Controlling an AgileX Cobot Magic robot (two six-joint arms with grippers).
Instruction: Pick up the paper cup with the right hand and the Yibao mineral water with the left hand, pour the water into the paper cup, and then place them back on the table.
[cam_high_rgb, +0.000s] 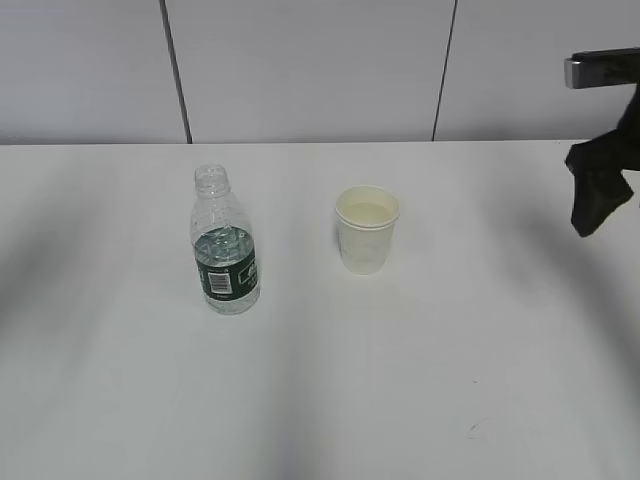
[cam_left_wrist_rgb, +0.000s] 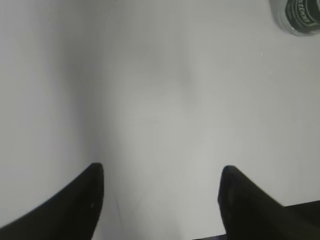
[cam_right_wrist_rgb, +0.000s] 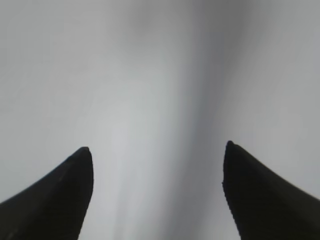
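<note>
The Yibao mineral water bottle (cam_high_rgb: 225, 245) stands upright and uncapped on the white table (cam_high_rgb: 320, 400), left of centre, with a little water in it. Its base shows at the top right of the left wrist view (cam_left_wrist_rgb: 299, 16). The white paper cup (cam_high_rgb: 366, 229) stands upright to its right and holds pale liquid. My right gripper (cam_high_rgb: 598, 195) hangs at the far right edge above the table, away from the cup. In the right wrist view the right gripper (cam_right_wrist_rgb: 157, 152) is open over bare table. My left gripper (cam_left_wrist_rgb: 162, 172) is open and empty over bare table; the exterior view does not show it.
A grey panelled wall (cam_high_rgb: 320, 70) runs behind the table's far edge. A small dark mark (cam_high_rgb: 476, 430) lies on the table near the front right. Soft arm shadows fall across the tabletop.
</note>
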